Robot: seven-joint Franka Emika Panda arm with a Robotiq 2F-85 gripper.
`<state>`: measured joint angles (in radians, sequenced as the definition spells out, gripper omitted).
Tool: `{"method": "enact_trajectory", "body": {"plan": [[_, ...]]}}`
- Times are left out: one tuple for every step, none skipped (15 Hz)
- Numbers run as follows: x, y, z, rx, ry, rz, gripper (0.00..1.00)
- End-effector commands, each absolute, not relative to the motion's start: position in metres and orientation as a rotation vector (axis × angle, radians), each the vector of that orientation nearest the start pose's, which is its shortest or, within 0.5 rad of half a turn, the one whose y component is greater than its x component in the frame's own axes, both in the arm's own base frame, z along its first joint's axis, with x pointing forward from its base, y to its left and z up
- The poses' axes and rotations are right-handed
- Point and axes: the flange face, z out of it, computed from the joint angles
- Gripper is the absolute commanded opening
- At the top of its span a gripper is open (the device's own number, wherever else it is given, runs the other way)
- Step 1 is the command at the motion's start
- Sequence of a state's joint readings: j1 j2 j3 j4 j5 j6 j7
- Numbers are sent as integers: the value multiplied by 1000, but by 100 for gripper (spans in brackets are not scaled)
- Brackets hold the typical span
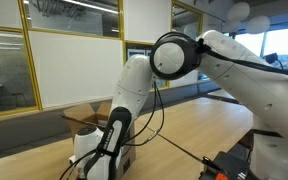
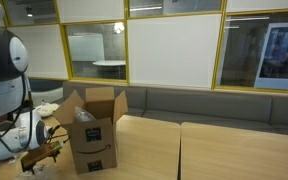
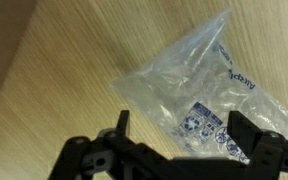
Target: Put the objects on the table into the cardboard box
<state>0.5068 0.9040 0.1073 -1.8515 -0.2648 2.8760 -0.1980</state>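
A shiny clear plastic film bundle [image 3: 189,85] with blue print lies flat on the light wood-grain table [image 3: 44,90] in the wrist view. My gripper [image 3: 181,128] hangs just above its near edge, open, one black finger [image 3: 121,122] at each side and nothing held. The brown cardboard box [image 2: 96,128] stands with its flaps up and a black smile-arrow logo on its side; my gripper [image 2: 44,155] is low on the table to its left. In an exterior view the box [image 1: 87,116] shows behind the arm. The spray bottle is not visible.
The white robot arm [image 1: 224,60] fills much of an exterior view and hides the table near the box. A dark seam [image 2: 180,150] runs across the tabletop. A grey bench [image 2: 214,105] and glass walls stand behind the table.
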Motion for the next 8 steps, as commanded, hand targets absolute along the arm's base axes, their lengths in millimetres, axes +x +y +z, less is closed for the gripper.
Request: {"method": "enact_trajectory", "body": {"plan": [[500,371,45,-2719,-1539,-235,100],[499,370,48,-2716,-1549,-250,100],[499,370,51,-2723,-1560,-290,100],[499,370,54,-2721,-1575,-329,100],[498,370,56,-2716,-1595,-363,100],[496,370,57,-2711,-1611,-394,100],[494,370,58,-2708,-1622,-416,100],[493,370,58,-2705,-1633,-428,100]]}}
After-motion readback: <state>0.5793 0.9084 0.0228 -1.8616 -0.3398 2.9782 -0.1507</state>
